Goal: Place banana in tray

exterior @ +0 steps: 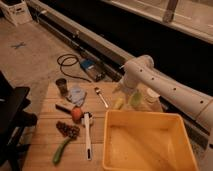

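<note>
Dim warm light on table (47, 132); far side dark; whole frame soft, gripper (121, 94) above banana (118, 103) included.

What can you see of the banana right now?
The banana is small, pale yellow and slightly curved, with a smooth, unpeeled-looking skin. It lies flat on the wooden table, outside the tray, just beyond its far left corner. The spoon lies to one side of it and the yellow-green cup stands on the other. The gripper hangs right over its far end; whether they touch cannot be told.
</note>
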Action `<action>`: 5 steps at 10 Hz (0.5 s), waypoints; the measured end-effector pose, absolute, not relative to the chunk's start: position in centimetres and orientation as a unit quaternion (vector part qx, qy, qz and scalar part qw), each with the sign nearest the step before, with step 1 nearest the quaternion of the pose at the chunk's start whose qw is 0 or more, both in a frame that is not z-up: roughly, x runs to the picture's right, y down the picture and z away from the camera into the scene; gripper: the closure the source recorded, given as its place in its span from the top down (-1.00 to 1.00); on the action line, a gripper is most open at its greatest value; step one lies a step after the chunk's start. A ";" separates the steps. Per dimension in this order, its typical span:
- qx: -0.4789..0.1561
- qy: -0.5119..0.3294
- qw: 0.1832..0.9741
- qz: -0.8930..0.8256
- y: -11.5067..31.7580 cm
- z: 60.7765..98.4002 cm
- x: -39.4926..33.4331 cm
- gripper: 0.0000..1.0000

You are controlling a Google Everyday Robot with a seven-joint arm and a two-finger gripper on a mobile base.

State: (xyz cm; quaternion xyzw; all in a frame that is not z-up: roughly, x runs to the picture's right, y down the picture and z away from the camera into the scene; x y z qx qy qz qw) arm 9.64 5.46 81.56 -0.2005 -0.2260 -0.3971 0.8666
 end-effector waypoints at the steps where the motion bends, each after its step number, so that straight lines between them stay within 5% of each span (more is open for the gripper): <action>1: -0.205 -0.243 0.861 -0.398 6.7 82.2 8.9 0.30; 5: -0.208 -0.254 0.858 -0.395 7.4 82.3 8.5 0.30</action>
